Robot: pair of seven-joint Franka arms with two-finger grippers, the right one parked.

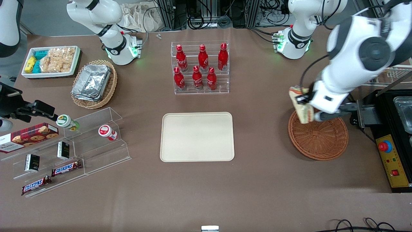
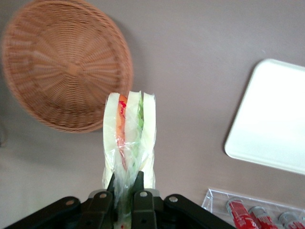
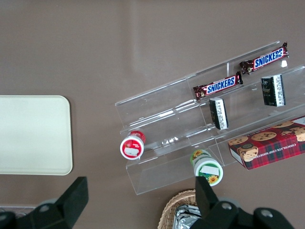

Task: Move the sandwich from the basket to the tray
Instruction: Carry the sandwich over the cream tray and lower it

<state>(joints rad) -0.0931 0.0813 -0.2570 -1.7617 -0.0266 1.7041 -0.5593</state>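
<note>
The left arm is raised high over the working arm's end of the table, its gripper (image 1: 304, 102) held above the rim of the round wicker basket (image 1: 318, 137). The fingers (image 2: 143, 205) are clamped on the plastic-wrapped sandwich (image 2: 128, 138), which is held clear of the basket. The cream tray (image 1: 197, 136) lies well apart toward the table's middle, with the rack of red cola bottles (image 1: 200, 67) farther from the front camera.

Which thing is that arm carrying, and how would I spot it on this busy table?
Find the round reddish-brown basket at the working arm's end of the table. High above its rim, the gripper is shut on the sandwich. It is a plastic-wrapped wedge of pale bread with orange and green layers, the only item off the table.
</note>
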